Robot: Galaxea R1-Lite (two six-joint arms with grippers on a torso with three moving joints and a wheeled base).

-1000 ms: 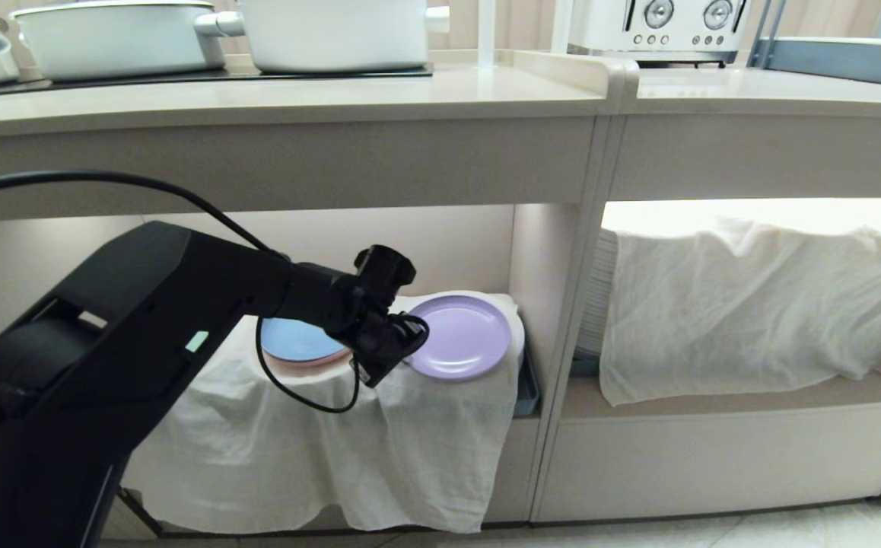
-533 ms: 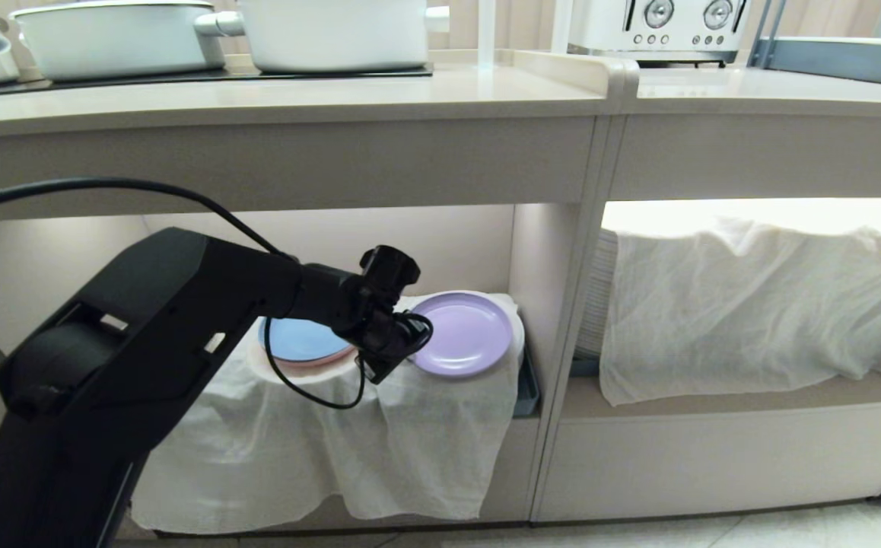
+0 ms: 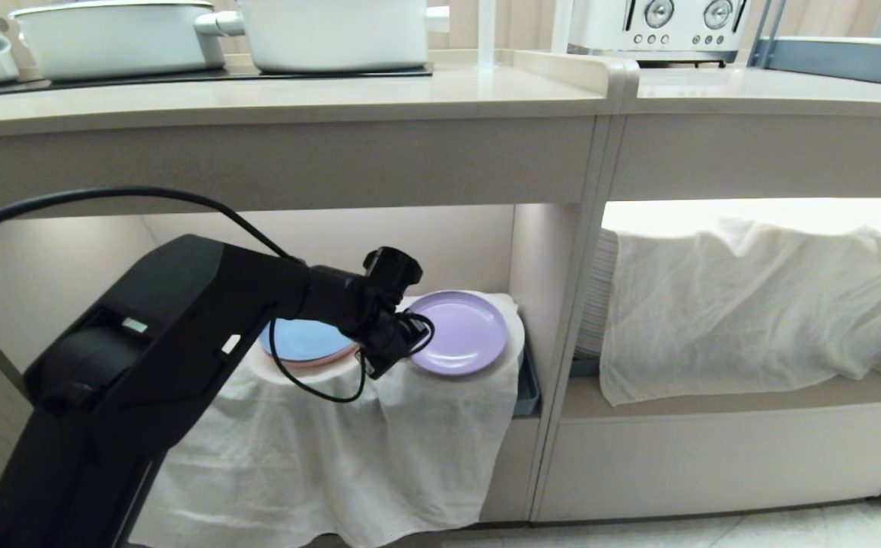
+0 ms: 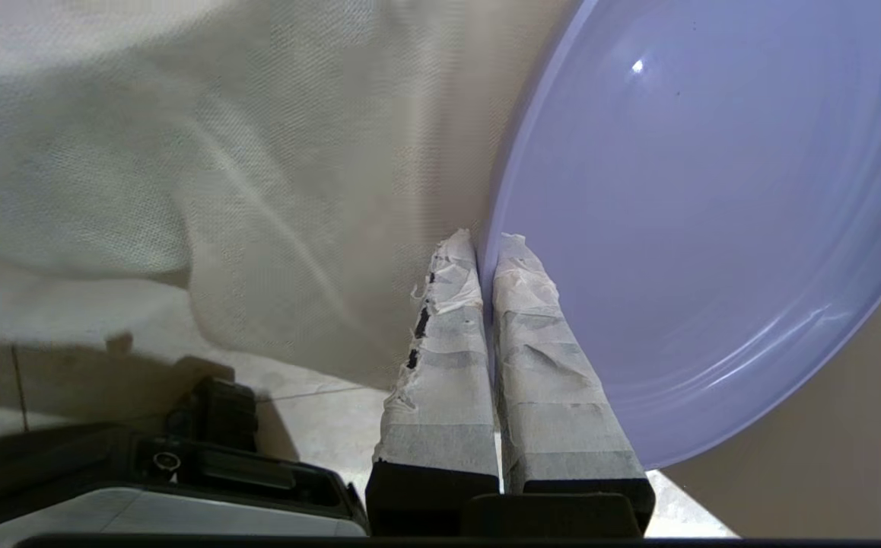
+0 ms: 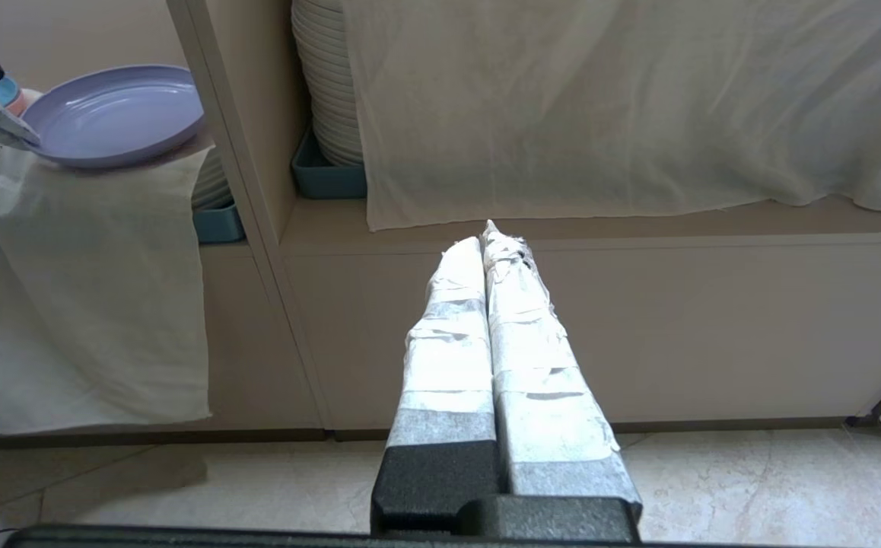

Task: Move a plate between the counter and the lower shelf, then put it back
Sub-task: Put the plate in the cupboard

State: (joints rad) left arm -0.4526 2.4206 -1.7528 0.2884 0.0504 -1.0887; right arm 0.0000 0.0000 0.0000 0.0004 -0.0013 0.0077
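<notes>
Left gripper [image 4: 486,247] pinches the near rim of the plate [image 3: 457,332]. The disc lies level, extending away from the fingertips over the cloth [image 3: 440,426] of the lower shelf [image 3: 478,243]. Right gripper [image 5: 490,243], closed and empty, is farther off.

The left gripper [image 4: 486,247] reaches forward on its outstretched black arm, its taped fingers [image 4: 440,358] pressed together at the tips, while the right gripper [image 5: 490,240] hangs low, its fingers likewise closed.

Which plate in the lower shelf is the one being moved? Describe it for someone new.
Under the long beige counter, look into the lit lower shelf draped in white cloth. On the cloth's rightmost hump lies the round lilac-purple glossy plate, its rim pinched by the left gripper, unlike the blue plate beside it.
</notes>
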